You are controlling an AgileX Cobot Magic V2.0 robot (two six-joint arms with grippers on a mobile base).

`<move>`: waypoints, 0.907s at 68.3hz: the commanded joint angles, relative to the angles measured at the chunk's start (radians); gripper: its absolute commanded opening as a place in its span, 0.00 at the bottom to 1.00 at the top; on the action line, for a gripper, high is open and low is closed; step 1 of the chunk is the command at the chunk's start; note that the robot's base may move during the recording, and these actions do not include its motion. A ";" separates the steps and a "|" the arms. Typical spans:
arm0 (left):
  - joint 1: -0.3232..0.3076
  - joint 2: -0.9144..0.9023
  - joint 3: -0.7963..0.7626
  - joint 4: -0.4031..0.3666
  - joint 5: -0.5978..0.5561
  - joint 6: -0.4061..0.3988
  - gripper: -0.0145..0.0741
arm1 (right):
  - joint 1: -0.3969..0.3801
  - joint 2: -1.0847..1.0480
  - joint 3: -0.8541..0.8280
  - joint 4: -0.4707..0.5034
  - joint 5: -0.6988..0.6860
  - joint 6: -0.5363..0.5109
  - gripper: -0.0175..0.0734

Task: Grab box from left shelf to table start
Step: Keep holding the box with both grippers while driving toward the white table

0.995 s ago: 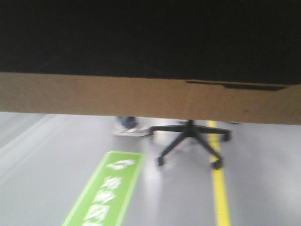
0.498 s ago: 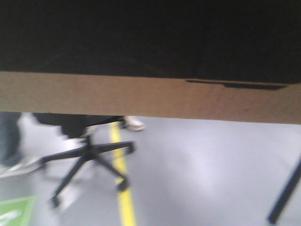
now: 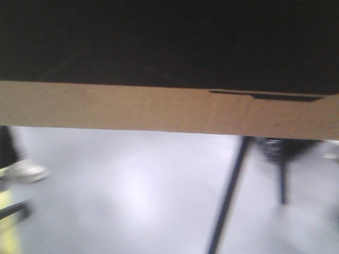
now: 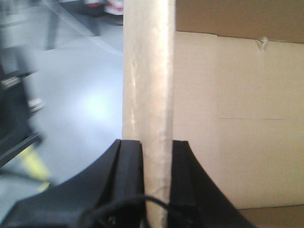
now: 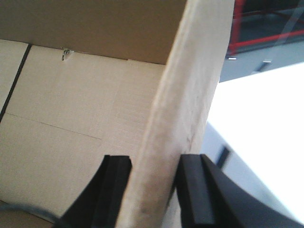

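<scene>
The left gripper (image 4: 156,185) is clamped on the edge of one side wall of the box (image 4: 237,118), jaws nearly together with only cardboard between them. The box hangs between both arms above the grey floor (image 3: 132,196). The right gripper (image 5: 154,190) pinches the opposite wall the same way. The corrugated board is stiff but tearable, and the box is probably light, so rim grips suit it. Only the front view shows the black panel, and only the right wrist view shows the white table (image 5: 266,133) beyond that wall.
</scene>
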 commanded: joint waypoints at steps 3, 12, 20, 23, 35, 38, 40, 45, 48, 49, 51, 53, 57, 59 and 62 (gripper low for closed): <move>-0.006 0.011 -0.036 0.050 0.047 -0.009 0.06 | -0.002 0.012 -0.028 -0.063 -0.123 -0.050 0.26; -0.006 0.011 -0.036 0.050 0.047 -0.009 0.06 | -0.002 0.012 -0.028 -0.063 -0.123 -0.050 0.26; -0.006 0.011 -0.036 0.050 0.047 -0.009 0.06 | -0.002 0.012 -0.028 -0.063 -0.123 -0.050 0.26; -0.006 0.011 -0.036 0.050 0.047 -0.009 0.06 | -0.002 0.012 -0.028 -0.063 -0.121 -0.050 0.26; -0.006 0.011 -0.036 0.050 0.047 -0.009 0.06 | -0.002 0.012 -0.028 -0.063 -0.121 -0.050 0.26; -0.006 0.011 -0.036 0.050 0.047 -0.009 0.06 | -0.002 0.012 -0.028 -0.063 -0.121 -0.050 0.26; -0.006 0.011 -0.036 0.050 0.047 -0.009 0.06 | -0.002 0.012 -0.028 -0.063 -0.121 -0.050 0.26; -0.006 0.011 -0.036 0.050 0.047 -0.009 0.06 | -0.002 0.012 -0.028 -0.063 -0.121 -0.050 0.26; -0.006 0.011 -0.036 0.050 0.047 -0.009 0.06 | -0.002 0.012 -0.028 -0.063 -0.121 -0.050 0.26; -0.006 0.011 -0.036 0.050 0.047 -0.009 0.06 | -0.002 0.012 -0.028 -0.063 -0.121 -0.050 0.26; -0.006 0.011 -0.036 0.050 0.047 -0.009 0.06 | -0.002 0.012 -0.028 -0.063 -0.121 -0.050 0.26; -0.006 0.011 -0.036 0.050 0.047 -0.009 0.06 | -0.002 0.012 -0.028 -0.063 -0.121 -0.050 0.26; -0.006 0.011 -0.036 0.050 0.047 -0.009 0.06 | -0.002 0.012 -0.028 -0.063 -0.121 -0.050 0.26; -0.006 0.011 -0.036 0.050 0.047 -0.009 0.06 | -0.002 0.012 -0.028 -0.063 -0.121 -0.050 0.26; -0.006 0.011 -0.036 0.050 0.047 -0.009 0.06 | -0.002 0.012 -0.028 -0.063 -0.121 -0.050 0.26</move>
